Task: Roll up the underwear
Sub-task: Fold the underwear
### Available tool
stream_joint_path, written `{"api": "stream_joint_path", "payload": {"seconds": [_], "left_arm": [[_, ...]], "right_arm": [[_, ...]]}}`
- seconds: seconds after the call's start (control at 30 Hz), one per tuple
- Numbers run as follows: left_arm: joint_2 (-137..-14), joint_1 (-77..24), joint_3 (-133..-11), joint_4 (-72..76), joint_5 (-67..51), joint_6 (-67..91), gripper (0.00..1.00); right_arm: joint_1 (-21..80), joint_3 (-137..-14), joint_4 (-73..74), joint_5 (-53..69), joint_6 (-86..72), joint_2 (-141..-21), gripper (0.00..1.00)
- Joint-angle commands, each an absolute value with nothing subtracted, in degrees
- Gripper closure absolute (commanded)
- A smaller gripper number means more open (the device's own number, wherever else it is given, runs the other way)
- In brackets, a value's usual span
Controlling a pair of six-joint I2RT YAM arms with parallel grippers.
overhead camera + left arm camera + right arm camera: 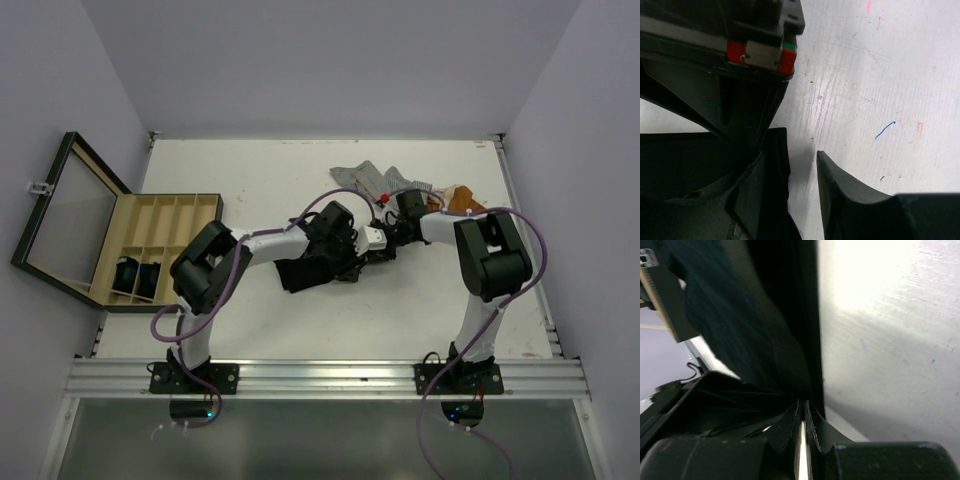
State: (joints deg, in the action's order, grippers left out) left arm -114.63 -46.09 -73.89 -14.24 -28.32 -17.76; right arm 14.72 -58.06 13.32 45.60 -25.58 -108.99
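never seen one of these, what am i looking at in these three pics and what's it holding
These are two robot arms bolted at the near edge of a white table, each ending in two fingers. The wide picture is taken from above and behind them; the two close-ups come from cameras on the wrists.

In the middle lies a black garment, which both arms are working on. The left gripper has its fingers apart, with dark cloth lying against the left one. The right gripper has its fingers pressed nearly together, pinching an edge of dark cloth.

Further back lies a small pile of more garments, grey and orange-brown. At the left an open wooden box with compartments holds two dark rolled pieces.
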Motion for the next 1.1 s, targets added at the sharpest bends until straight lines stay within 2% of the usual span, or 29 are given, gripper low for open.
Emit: {"api": "stream_joint_path", "payload": {"seconds": [0.0, 0.23, 0.5, 0.57, 0.6, 0.7, 0.83, 1.07], "left_arm": [[-114.61, -46.41, -72.77, -15.12, -28.22, -18.54, 0.51], [-110.4, -46.23, -72.78, -16.08, -23.48, -18.02, 0.48], [-91.34, -43.69, -67.95, -21.09, -14.86, -20.91, 0.44], [-85.29, -42.28, -62.68, -23.72, -16.16, -26.33, 0.49], [-83.69, -41.93, -60.75, -25.73, -17.3, -28.89, 0.57], [-77.62, -42.54, -52.49, -31.37, -20.39, -36.02, 0.71], [-72.96, -45.08, -44.4, -28.49, -15.48, -38.58, 0.74], [-77.95, -46.14, -42.45, -24.53, -15.03, -39.29, 0.78]], "right_arm": [[17.57, -60.03, 13.96, 45.27, -25.93, -111.09, 0.89], [18.63, -64.15, 24.85, 35.78, -17.5, -116.45, 0.91], [18.89, -66.45, 28.39, 32.87, -14.85, -118.39, 0.92], [18.81, -66.45, 28.39, 33.05, -14.77, -118.39, 0.92], [18.81, -66.45, 28.74, 33.22, -14.77, -118.48, 0.92], [18.81, -66.62, 28.74, 33.49, -14.94, -118.74, 0.92], [18.9, -66.45, 28.3, 33.66, -15.47, -118.56, 0.92], [18.9, -66.53, 28.48, 33.49, -15.38, -118.39, 0.92]]}}
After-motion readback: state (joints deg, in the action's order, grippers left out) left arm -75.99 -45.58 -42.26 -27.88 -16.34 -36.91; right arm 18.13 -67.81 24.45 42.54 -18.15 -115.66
